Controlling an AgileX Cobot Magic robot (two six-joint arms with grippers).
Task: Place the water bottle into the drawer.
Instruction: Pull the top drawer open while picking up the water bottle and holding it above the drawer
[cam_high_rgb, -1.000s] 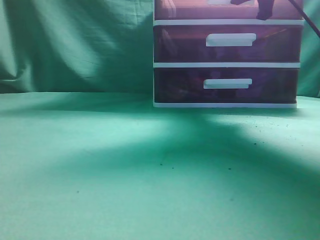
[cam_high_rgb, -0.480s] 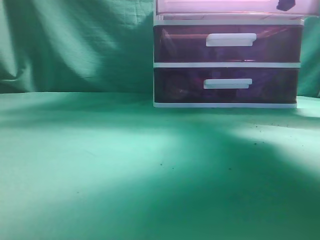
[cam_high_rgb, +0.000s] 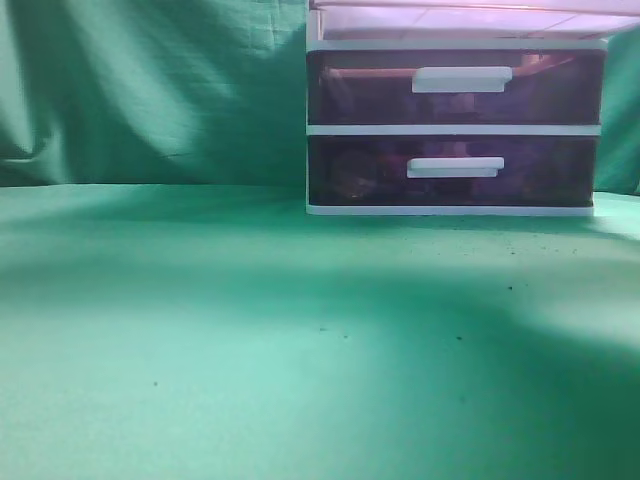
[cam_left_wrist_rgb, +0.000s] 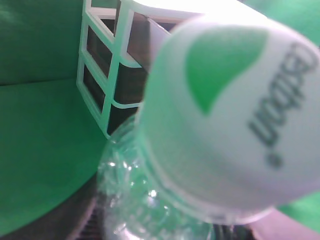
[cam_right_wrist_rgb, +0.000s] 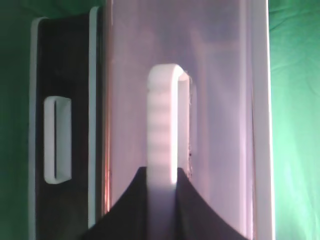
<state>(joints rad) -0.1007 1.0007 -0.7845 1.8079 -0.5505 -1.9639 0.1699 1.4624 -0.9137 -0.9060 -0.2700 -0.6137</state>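
The top drawer (cam_right_wrist_rgb: 210, 75) fills the right wrist view, pale purple and translucent. My right gripper (cam_right_wrist_rgb: 163, 187) is shut on its white bar handle (cam_right_wrist_rgb: 163, 120). In the exterior view only the drawer's lower edge (cam_high_rgb: 460, 20) shows at the top. My left gripper holds a clear plastic water bottle (cam_left_wrist_rgb: 135, 195) with a white and green cap (cam_left_wrist_rgb: 235, 115), close to the camera. The gripper's jaws are hidden behind the bottle. The white-framed drawer unit (cam_left_wrist_rgb: 105, 75) stands beyond the bottle.
Two lower dark purple drawers (cam_high_rgb: 455, 90) (cam_high_rgb: 455, 170) with white handles sit shut in the unit. A green cloth (cam_high_rgb: 250, 340) covers the table and hangs behind it. The middle drawer's handle (cam_right_wrist_rgb: 57, 140) shows at the left of the right wrist view.
The top drawer's front has turned from dark to pale in the exterior view. The dark gripper seen at the top edge is out of that view now.
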